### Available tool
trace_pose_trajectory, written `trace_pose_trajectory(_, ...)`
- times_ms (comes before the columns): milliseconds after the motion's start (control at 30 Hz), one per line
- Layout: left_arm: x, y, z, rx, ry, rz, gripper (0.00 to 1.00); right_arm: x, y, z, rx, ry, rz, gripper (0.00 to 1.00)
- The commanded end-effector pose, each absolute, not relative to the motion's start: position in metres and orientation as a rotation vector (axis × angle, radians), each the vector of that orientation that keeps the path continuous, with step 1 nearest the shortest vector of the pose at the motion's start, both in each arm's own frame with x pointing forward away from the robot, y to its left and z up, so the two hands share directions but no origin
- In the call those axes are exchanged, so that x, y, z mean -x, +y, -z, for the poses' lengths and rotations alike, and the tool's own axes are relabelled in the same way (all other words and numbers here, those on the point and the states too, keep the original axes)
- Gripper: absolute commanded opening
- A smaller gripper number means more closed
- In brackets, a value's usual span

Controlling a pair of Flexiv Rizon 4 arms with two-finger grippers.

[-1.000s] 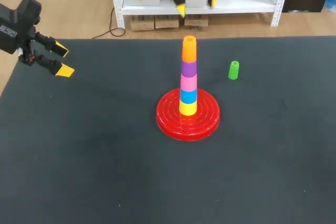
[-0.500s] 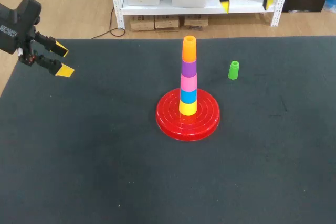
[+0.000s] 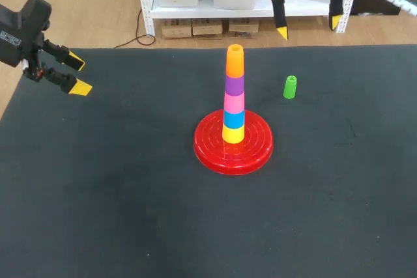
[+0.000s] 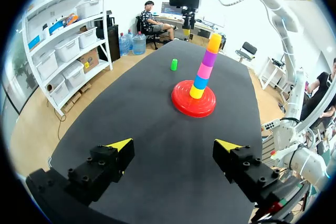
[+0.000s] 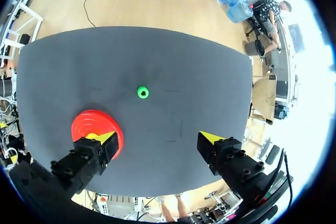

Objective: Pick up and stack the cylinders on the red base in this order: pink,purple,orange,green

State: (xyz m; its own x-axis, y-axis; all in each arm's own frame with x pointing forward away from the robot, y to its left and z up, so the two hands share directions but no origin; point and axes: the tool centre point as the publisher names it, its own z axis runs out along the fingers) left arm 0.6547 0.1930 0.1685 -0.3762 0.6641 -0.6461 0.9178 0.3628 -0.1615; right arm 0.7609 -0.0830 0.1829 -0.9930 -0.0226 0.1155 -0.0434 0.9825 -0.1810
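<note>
Head view: red base (image 3: 232, 151) mid-desk (image 3: 117, 200), bearing an upright stack (image 3: 234, 92) of yellow, blue, pink, purple and orange cylinders. Green cylinder (image 3: 290, 87) stands apart, nearer the far edge. Left tool (image 3: 78, 75), fingers spread, far left corner. Right tool (image 3: 308, 28), fingers spread, above the far edge.

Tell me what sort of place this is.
Likely a robot test bench: a black table, the left gripper and right gripper, both open, and coloured cylinders stacked on a red base.
</note>
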Motion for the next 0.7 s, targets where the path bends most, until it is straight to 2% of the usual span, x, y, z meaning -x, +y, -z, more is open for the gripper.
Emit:
trace_pose_trajectory(33,-0.654,0.193,-0.168,-1.368,2.149,0.704,1.00,-0.767,-0.082,-0.184,-0.042,-2.961,-0.278,1.00)
trace_pose_trajectory(300,-0.654,0.193,-0.168,-1.368,2.149,0.704,1.00,-0.767,-0.082,-0.184,-0.042,-2.961,-0.278,1.00)
trace_pose_trajectory(700,-0.654,0.193,-0.168,-1.368,2.149,0.704,1.00,-0.789,-0.100,-0.094,0.065,-2.787,-0.152,1.00)
